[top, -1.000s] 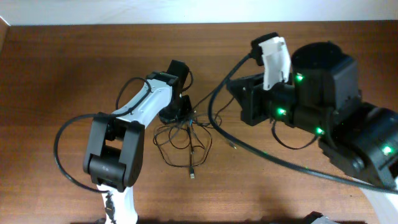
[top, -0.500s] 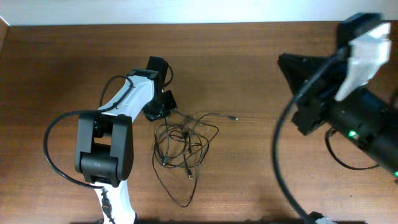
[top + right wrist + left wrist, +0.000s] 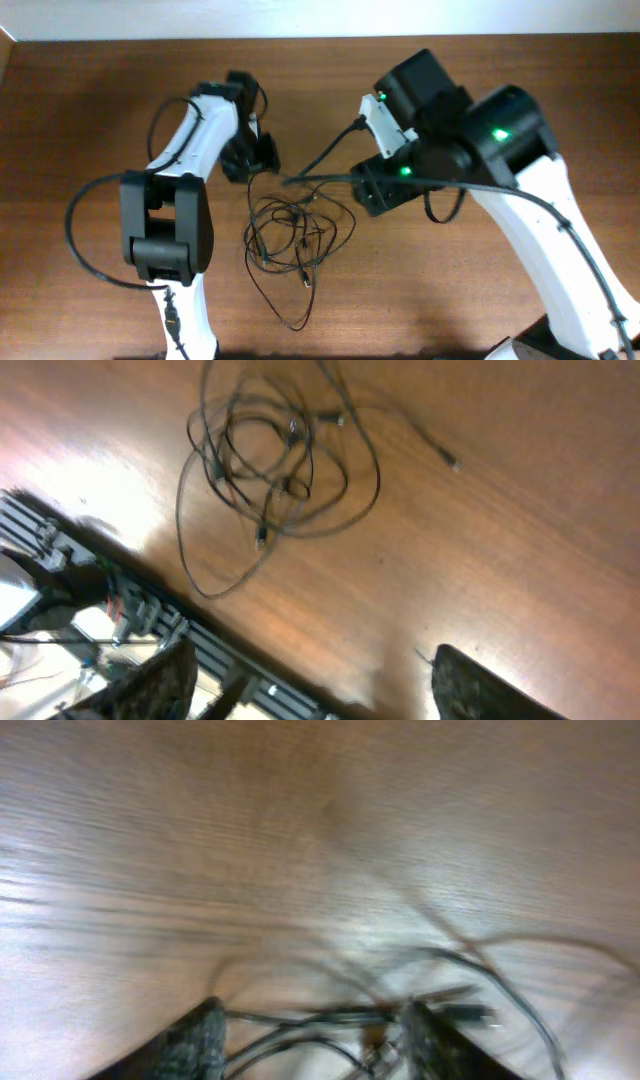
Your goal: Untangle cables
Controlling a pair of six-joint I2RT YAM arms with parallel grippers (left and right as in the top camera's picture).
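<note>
Cables (image 3: pixel 295 240): knotted heap at centre of overhead frame, loose ends trailing toward the bottom.
Right gripper (image 3: pixel 310 680): released and empty, high over the heap, likely lining up a grab.
Left gripper (image 3: pixel 315 1025): released, straddling the upper strands, backing away from them.

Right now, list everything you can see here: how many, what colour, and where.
cables: one tangled bunch, strand count unclear, black, mid-table between the arms
table: one, brown wood, under everything
white strip: one, beyond the table's far edge
arms: two, white and black, either side of the bunch
arm wiring: thick black cords, looping off each arm
left gripper: one, dark, open, at the bunch's far edge, strands between its fingers
right gripper: one, dark, open, above the table right of the bunch, holding nothing
</note>
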